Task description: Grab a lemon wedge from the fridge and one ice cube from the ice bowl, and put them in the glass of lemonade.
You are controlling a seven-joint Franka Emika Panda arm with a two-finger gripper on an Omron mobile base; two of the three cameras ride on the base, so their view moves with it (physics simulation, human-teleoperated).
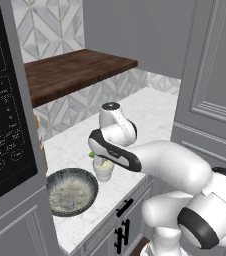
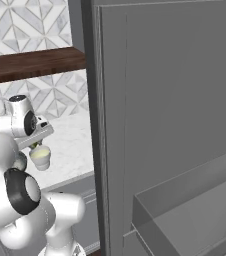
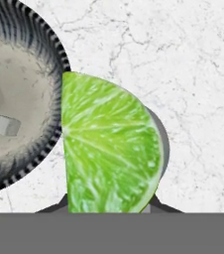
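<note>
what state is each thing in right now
hand: shut on the lemon wedge, above the glass of lemonade
lemon wedge: held, not yet dropped
glass of lemonade: upright on the counter
ice bowl: upright beside the glass
ice cube: lying in the bowl
fridge: door open

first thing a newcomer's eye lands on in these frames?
The lemon wedge, bright green-yellow, held in the jaws and looming large in the hand view, directly over the glass of lemonade on the marble counter. Next, the ice bowl just beside the glass, with one ice cube lying inside.
</note>
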